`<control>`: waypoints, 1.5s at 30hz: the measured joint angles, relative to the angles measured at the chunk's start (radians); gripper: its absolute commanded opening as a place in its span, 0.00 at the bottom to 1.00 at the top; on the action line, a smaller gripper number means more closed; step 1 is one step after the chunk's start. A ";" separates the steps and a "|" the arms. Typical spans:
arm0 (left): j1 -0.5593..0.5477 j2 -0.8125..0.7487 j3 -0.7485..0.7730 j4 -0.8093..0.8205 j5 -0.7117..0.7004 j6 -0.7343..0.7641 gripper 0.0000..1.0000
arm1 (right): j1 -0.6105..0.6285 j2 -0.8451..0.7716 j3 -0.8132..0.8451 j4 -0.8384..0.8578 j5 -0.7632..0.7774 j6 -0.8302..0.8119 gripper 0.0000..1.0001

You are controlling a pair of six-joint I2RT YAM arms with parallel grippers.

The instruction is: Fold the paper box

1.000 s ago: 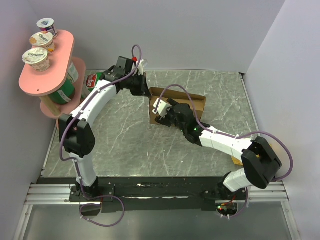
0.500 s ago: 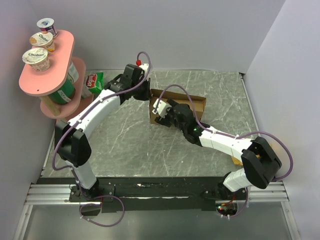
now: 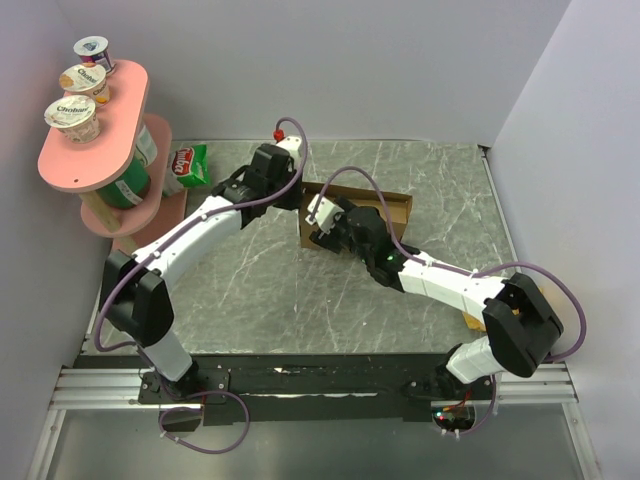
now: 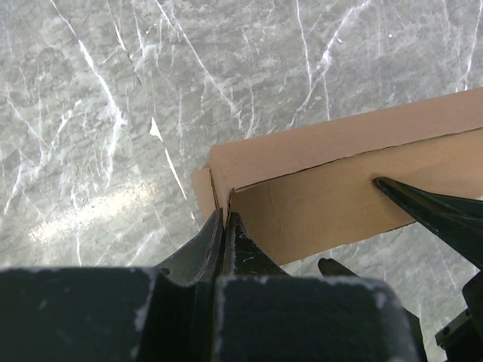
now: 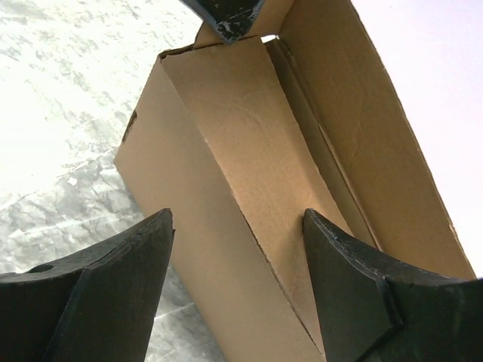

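**A:** Box position?

**B:** The paper box is on the desk, toward the far side, walls partly raised. From above, the right arm and a purple cable cover much of it.

**A:** Grippers?

**B:** Left gripper: fingers pressed together, tips at the box's far-left corner. Only its wrist view shows that. Can't tell if any card sits between them. Right gripper: spread wide, straddling a side wall, clamping nothing.

**A:** Surroundings?

**B:** Pink shelf with yogurt cups at far left and a green snack bag beside it, all well apart from the box.
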State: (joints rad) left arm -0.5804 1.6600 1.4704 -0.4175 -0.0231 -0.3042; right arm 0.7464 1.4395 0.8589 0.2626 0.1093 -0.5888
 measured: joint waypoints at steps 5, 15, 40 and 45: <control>-0.002 -0.021 -0.047 0.052 -0.002 0.004 0.01 | -0.003 0.000 0.012 -0.017 0.000 0.030 0.75; -0.006 -0.027 -0.064 0.079 -0.011 0.014 0.01 | -0.003 -0.104 -0.008 -0.106 -0.047 0.117 0.98; -0.012 -0.029 -0.066 0.081 -0.016 0.091 0.01 | -0.242 -0.161 0.314 -0.296 0.185 0.596 1.00; -0.013 -0.029 -0.068 0.086 -0.015 0.100 0.01 | -0.241 -0.001 0.343 -0.254 0.264 0.597 0.99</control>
State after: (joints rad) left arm -0.5930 1.6310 1.4021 -0.3313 -0.0383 -0.2043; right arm 0.5053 1.4384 1.2022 0.0082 0.3733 0.0082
